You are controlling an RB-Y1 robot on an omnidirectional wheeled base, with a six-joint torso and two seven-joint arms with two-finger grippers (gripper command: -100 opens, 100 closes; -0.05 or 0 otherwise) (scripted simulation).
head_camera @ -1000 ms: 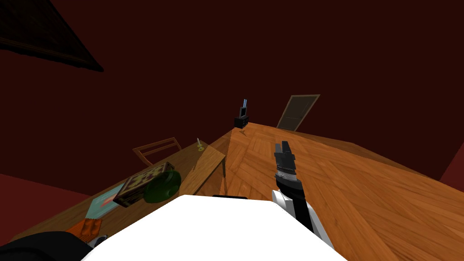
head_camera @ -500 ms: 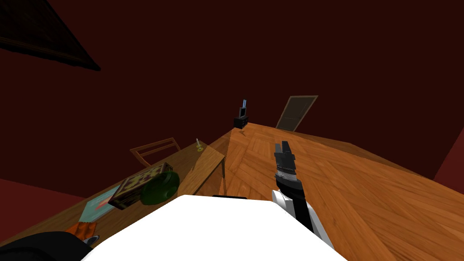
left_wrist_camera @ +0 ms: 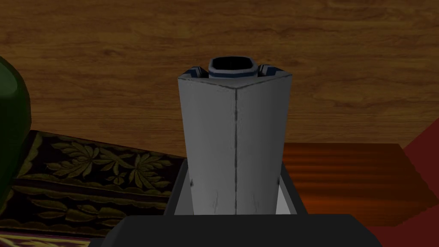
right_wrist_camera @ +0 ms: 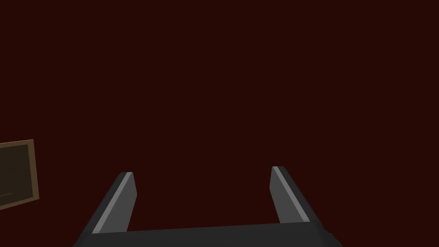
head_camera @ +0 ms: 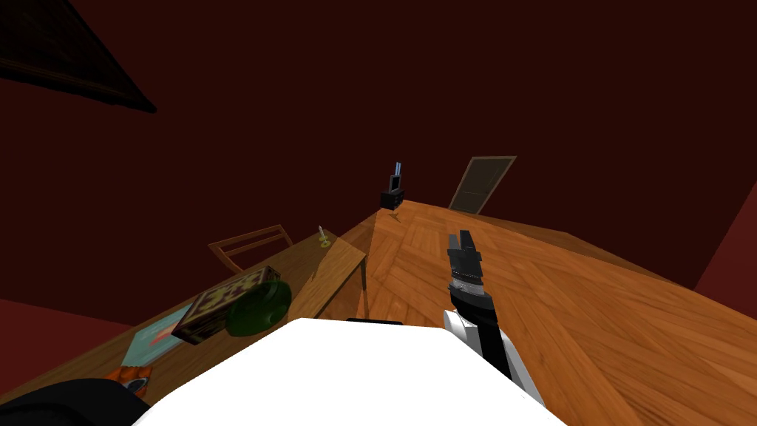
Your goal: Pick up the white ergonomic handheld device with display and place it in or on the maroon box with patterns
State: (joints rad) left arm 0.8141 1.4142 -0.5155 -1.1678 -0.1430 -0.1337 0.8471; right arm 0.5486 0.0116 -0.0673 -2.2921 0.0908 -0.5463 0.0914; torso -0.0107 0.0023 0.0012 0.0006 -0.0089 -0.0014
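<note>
My left gripper [left_wrist_camera: 235,81] is shut on the white handheld device [left_wrist_camera: 233,68]. Its dark, blue-rimmed end pokes out past the parted fingertips. Beside and below the gripper lies the dark box with gold leaf patterns [left_wrist_camera: 85,180], on a wooden table [left_wrist_camera: 214,34]. In the head view the same box [head_camera: 225,302] sits on the table [head_camera: 325,270] to my left. My right gripper [head_camera: 462,240] hangs over the wood floor, and its fingers [right_wrist_camera: 120,197] stand open with nothing between them.
A dark green rounded object [head_camera: 259,307] touches the box; it also shows as a green object [left_wrist_camera: 10,128] beside my left gripper. A teal book [head_camera: 151,336] and an orange item [head_camera: 133,372] lie nearer me. A wooden chair [head_camera: 248,244] stands behind the table. A door [head_camera: 482,183] is far off.
The whole head picture has drifted a little, with the table's things sliding left, so my own view has turned slightly. The right arm has kept its place.
</note>
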